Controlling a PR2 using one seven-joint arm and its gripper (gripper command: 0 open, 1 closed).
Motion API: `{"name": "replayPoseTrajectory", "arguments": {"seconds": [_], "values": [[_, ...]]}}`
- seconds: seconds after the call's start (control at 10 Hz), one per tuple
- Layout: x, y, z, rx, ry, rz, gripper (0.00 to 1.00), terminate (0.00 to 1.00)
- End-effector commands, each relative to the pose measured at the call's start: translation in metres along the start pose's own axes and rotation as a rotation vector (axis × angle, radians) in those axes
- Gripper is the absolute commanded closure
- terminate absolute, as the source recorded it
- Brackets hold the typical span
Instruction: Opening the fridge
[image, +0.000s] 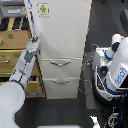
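The tall white fridge (62, 40) fills the middle of the exterior view, with a green android sticker (43, 9) near the top of its large upper door. Two lower drawers carry silver handles (60, 63). My arm reaches up from the bottom of the view's left. Its gripper (34, 44) sits at the upper door's left edge, about level with the door's lower part. The fingers are against the door edge, and the view is too coarse to show whether they are open or shut. The upper door looks closed.
A wooden drawer cabinet (12, 47) stands right beside the fridge on the exterior view's left, behind my arm. A second white robot arm (114, 62) and base with loose cables occupy the view's right. Dark floor (75, 110) lies in front of the fridge.
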Motion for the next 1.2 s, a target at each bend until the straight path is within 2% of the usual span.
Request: {"name": "replayPoseTrajectory", "arguments": {"seconds": [0.1, 0.2, 0.4, 0.5, 0.6, 0.7, 0.8, 0.9, 1.0, 1.1, 1.2], "values": [[-0.143, -0.088, 0.076, 0.005, -0.076, -0.346, 1.0, 0.0], [-0.238, -0.118, 0.122, 0.021, -0.12, -0.504, 1.0, 0.0], [-0.548, -0.182, 0.258, 0.062, -0.297, -0.91, 1.0, 0.0], [-0.819, -0.222, 0.344, 0.081, -0.517, -1.199, 1.0, 0.0], [-0.959, -0.231, 0.369, 0.146, -0.663, -1.313, 1.0, 0.0], [-1.048, -0.222, 0.382, 0.207, -0.771, -1.373, 1.0, 0.0], [-1.054, -0.211, 0.385, 0.221, -0.786, -1.376, 1.0, 0.0], [-1.034, -0.167, 0.386, 0.256, -0.741, -1.388, 1.0, 0.0], [-1.021, -0.136, 0.381, 0.275, -0.736, -1.408, 0.0, 0.0], [-1.0, -0.099, 0.382, 0.235, -0.757, -1.41, 0.0, 0.0], [-0.972, -0.081, 0.377, 0.231, -0.746, -1.381, 0.0, 0.0]]}}
